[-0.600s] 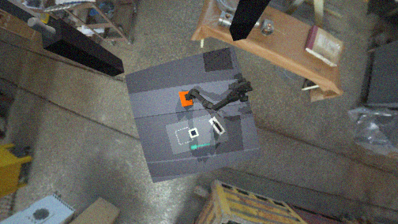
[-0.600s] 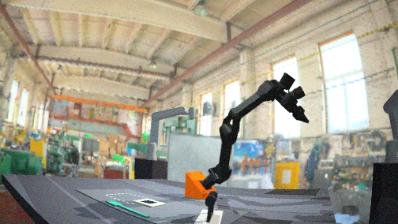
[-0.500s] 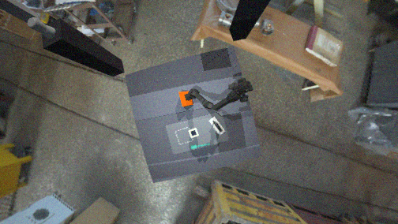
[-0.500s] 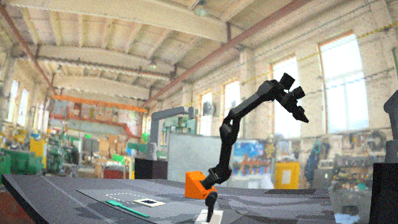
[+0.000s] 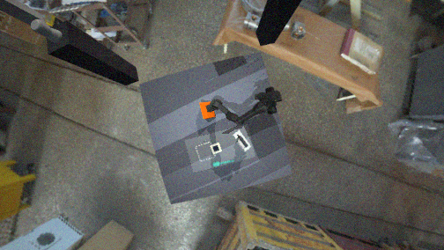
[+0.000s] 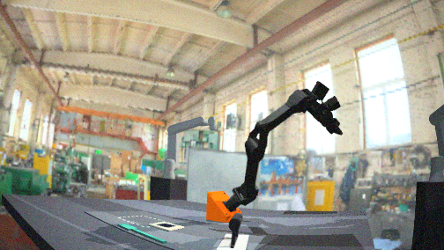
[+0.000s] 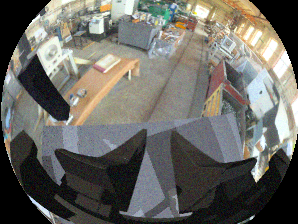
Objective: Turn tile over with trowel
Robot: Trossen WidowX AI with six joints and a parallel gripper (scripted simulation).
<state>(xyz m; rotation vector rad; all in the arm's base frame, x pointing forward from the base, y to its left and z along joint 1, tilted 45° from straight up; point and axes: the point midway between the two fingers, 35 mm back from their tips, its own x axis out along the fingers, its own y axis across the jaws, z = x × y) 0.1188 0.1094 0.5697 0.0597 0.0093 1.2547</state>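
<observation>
The tile (image 5: 215, 148) (image 6: 166, 225), cream with a dark square on its upper face, lies flat at the edge of the dashed outline (image 5: 196, 153) on the mat (image 5: 198, 168). A thin teal tool, seemingly the trowel (image 5: 217, 164) (image 6: 143, 233), lies flat beside them, its wide end near the tile. My gripper (image 6: 338, 131) (image 7: 158, 133) is raised high, far from tile and trowel. Its fingers are partly apart, with nothing between them in the wrist view.
A white rectangle (image 5: 247, 146) lies on the mat's other side, with a dark shape over it that I cannot identify. An orange block (image 5: 205, 110) (image 6: 216, 207) stands by the arm's base. The wrist view shows the table edge and workshop floor beyond.
</observation>
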